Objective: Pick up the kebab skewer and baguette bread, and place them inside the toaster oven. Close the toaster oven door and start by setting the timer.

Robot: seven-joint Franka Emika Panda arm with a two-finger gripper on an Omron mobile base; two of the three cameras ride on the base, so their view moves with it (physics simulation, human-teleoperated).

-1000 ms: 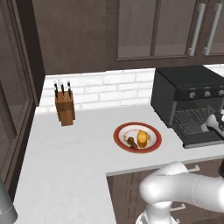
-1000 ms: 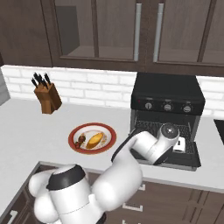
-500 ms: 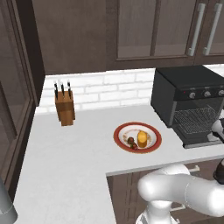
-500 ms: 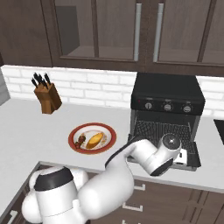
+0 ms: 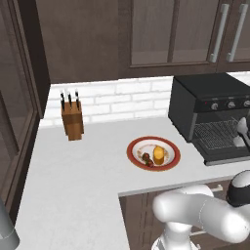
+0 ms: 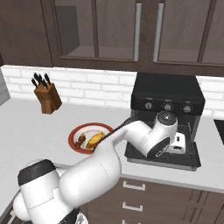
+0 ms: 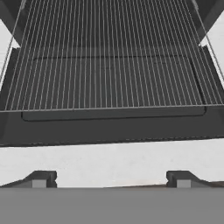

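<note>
I see my gripper (image 7: pixel 111 178) spread wide and empty above the lowered oven door (image 7: pixel 109 124), facing the wire rack (image 7: pixel 109 57) of the toaster oven (image 6: pixel 168 94). Skewer (image 5: pixel 146 158) and bread (image 5: pixel 158 154) lie on the plate (image 5: pixel 173 157), left of it.

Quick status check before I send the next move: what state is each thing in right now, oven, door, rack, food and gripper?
toaster oven: open at the front, nothing on its rack
toaster oven door: folded down flat onto the counter
wire rack: bare
kebab skewer: lying on the plate
baguette bread: lying on the plate, beside the skewer
plate: on the counter, holding both foods
gripper: open, empty, facing the rack
</note>
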